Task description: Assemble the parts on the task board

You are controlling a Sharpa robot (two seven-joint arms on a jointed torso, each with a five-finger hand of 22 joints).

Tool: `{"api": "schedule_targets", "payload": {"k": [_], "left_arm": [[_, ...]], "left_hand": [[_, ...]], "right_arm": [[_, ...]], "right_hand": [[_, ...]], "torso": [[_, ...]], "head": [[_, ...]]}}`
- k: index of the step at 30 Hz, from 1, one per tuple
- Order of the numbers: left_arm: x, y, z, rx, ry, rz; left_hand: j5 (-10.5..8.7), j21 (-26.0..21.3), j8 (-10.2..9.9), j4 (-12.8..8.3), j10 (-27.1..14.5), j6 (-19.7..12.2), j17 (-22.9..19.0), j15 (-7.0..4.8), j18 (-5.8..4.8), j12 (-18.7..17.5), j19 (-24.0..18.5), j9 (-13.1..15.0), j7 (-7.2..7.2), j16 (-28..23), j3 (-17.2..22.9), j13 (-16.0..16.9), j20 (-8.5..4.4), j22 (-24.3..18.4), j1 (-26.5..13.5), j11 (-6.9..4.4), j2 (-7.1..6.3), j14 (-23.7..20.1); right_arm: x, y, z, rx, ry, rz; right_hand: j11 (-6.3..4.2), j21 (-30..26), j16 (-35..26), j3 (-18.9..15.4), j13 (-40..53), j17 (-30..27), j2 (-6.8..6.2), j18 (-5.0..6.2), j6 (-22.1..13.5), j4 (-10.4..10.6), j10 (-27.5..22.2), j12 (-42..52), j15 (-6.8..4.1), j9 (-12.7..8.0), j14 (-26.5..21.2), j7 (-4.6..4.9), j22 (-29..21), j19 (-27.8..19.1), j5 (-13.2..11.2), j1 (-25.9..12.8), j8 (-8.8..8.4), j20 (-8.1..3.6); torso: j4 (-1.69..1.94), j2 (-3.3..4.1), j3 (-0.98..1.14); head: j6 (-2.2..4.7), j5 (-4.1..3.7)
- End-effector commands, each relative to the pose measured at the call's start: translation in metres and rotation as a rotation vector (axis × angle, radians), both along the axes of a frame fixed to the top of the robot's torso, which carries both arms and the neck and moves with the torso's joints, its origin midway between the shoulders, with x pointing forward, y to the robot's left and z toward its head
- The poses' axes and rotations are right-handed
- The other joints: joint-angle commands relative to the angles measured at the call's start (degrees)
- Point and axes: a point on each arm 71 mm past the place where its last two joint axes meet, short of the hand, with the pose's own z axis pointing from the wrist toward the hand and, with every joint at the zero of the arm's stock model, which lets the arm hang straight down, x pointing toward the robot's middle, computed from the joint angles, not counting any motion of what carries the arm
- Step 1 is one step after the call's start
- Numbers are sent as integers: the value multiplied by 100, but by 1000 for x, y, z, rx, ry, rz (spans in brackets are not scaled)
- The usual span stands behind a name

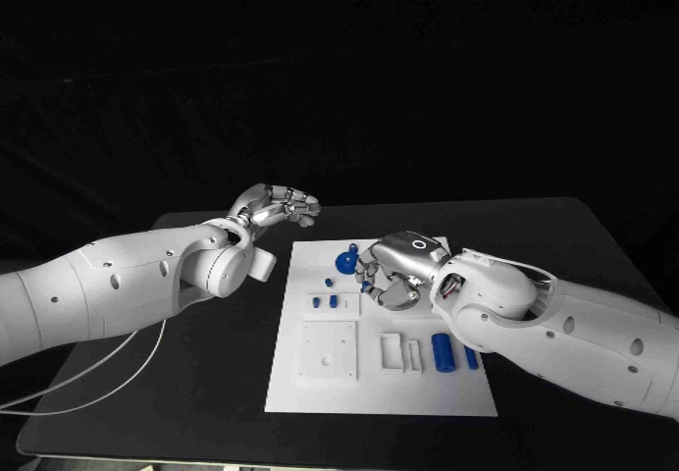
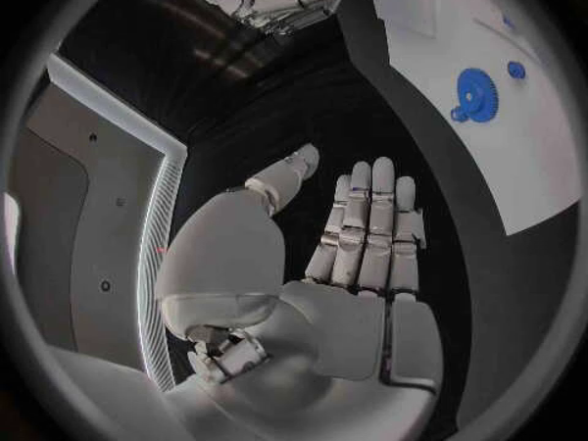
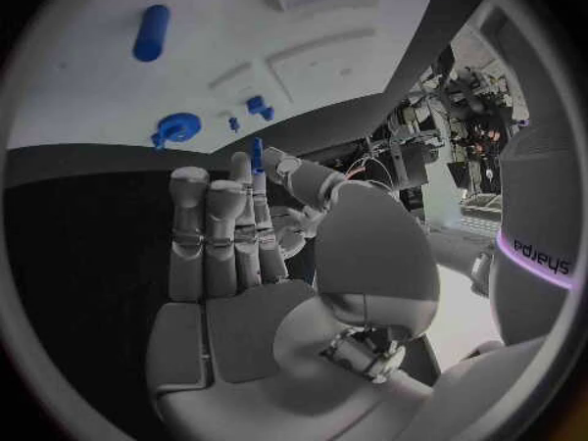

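The white task board (image 1: 382, 392) lies in the middle of the black table. A blue gear (image 1: 346, 260) sits near its far edge, with small blue parts (image 1: 324, 302) just in front of it. My right hand (image 1: 390, 270) hovers over the far middle of the board, beside the gear. In the right wrist view it pinches a thin blue peg (image 3: 256, 155) between thumb and finger, with the gear (image 3: 177, 129) beyond. My left hand (image 1: 276, 206) is raised over the table off the board's far left corner. Its fingers (image 2: 367, 225) are partly curled and hold nothing.
Two blue cylinders (image 1: 442, 351) lie on the board's near right part, next to small white pieces (image 1: 392, 346). A white square block (image 1: 326, 351) stands on the near left part. A white cable (image 1: 85, 383) hangs below my left arm.
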Motion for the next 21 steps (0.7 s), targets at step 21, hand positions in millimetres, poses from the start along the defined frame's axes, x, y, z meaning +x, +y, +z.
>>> {"api": "schedule_targets", "payload": {"k": [21], "left_arm": [[3,-8,2,-13,-12,9]], "left_hand": [[17,-34,39,30,-29,-33,23,-2,100,5,38,-9,-5,-50,-18,-9,-11,8,-15,-24,30,66]], "right_arm": [[-30,32,-45,-104,25,123]], "right_hand": [[14,39,36,-20,39,-7,54,349,4,-36,23,-43,-23,20,-3,12,111,-18,29,25,5,-35]], "torso": [[-2,-3,2]], "head": [[-291,518]]}}
